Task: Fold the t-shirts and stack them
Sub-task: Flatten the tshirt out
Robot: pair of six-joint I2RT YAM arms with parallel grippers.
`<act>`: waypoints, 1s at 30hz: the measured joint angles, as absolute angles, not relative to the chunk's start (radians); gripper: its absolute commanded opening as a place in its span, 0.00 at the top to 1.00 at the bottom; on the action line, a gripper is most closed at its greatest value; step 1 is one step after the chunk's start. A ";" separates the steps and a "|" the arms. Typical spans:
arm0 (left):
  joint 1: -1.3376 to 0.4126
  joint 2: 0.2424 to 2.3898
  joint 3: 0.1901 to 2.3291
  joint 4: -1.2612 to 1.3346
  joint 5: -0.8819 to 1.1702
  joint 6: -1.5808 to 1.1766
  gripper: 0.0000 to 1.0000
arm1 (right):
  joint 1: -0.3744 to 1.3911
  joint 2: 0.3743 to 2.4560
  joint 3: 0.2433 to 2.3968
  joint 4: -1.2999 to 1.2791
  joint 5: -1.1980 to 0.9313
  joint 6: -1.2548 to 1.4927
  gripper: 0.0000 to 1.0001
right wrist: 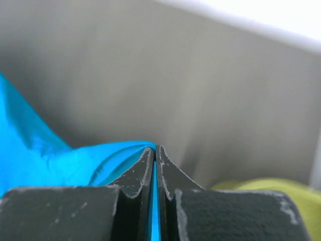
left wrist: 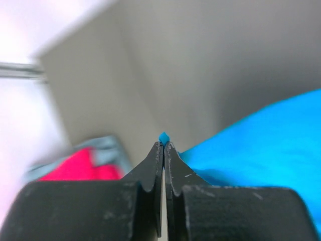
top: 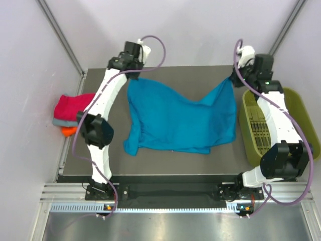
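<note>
The teal-blue t-shirt [top: 178, 118] hangs stretched across the dark table, its two far corners lifted. My left gripper [top: 131, 75] is shut on its far left corner; a tip of teal cloth [left wrist: 164, 136] sticks out past the fingertips. My right gripper [top: 233, 76] is shut on its far right corner, with teal cloth [right wrist: 60, 160] pinched between the jaws. The shirt's lower part lies rumpled on the table. A folded stack of magenta-red [top: 70, 106], grey [top: 60, 122] and orange [top: 69, 131] shirts sits at the table's left edge, and shows blurred in the left wrist view [left wrist: 75, 165].
An olive-green plastic bin [top: 300, 115] stands at the table's right edge, under the right arm; its rim shows in the right wrist view [right wrist: 271, 188]. Pale walls close in the back and both sides.
</note>
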State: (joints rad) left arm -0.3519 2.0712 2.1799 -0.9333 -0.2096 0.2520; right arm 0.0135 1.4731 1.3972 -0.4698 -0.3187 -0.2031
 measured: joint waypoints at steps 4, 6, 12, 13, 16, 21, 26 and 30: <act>-0.329 1.925 2.163 -0.872 -0.289 0.281 1.00 | -0.016 1.475 1.592 -0.480 -0.316 -0.196 1.00; -0.334 1.853 2.131 -0.848 -0.308 0.283 1.00 | -0.016 1.475 1.673 -0.482 -0.320 -0.190 1.00; -0.348 1.699 2.062 -0.830 -0.307 0.282 1.00 | -0.016 1.465 1.809 -0.537 -0.358 -0.165 1.00; -0.348 1.676 2.045 -0.831 -0.303 0.283 1.00 | -0.016 1.457 1.811 -0.550 -0.364 -0.156 1.00; -0.348 1.595 1.958 -0.812 -0.282 0.284 1.00 | -0.016 1.414 1.813 -0.606 -0.373 -0.133 1.00; -0.348 1.370 1.716 -0.723 -0.221 0.308 1.00 | -0.016 1.268 1.788 -0.656 -0.385 -0.098 1.00; -0.348 1.119 1.527 -0.639 -0.157 0.326 1.00 | -0.016 1.035 1.707 -0.656 -0.391 -0.073 1.00; -0.348 1.024 1.511 -0.614 -0.140 0.333 1.00 | -0.016 0.932 1.721 -0.659 -0.386 -0.068 1.00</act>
State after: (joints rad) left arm -0.3477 1.0237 1.5108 -0.6144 -0.1402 0.3328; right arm -0.0162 0.9318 1.7206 -0.6594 -0.3862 -0.0681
